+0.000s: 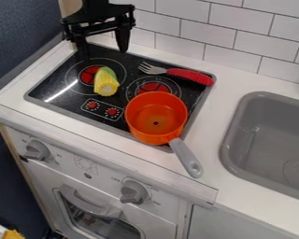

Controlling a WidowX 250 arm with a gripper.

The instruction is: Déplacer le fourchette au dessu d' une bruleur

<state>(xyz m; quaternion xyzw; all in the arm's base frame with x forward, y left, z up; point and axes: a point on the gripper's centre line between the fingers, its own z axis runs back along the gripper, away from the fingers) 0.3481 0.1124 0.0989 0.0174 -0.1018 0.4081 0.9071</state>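
A fork (188, 76) with a red handle and silver tines lies at the back right of the black cooktop, tines to the left, just behind the right burner (153, 87). My gripper (103, 52) hangs at the upper left over the cooktop's back edge, left of the fork and apart from it. It stands open, its two fingers spread with nothing between them. The left burner (89, 74) is partly covered by a toy corn cob.
The yellow and green corn (106, 82) lies on the cooktop's left half. An orange pot (156, 116) with a grey handle stands at the front right, in front of the right burner. A grey sink (270, 135) is at right; a tiled wall (227, 28) rises behind.
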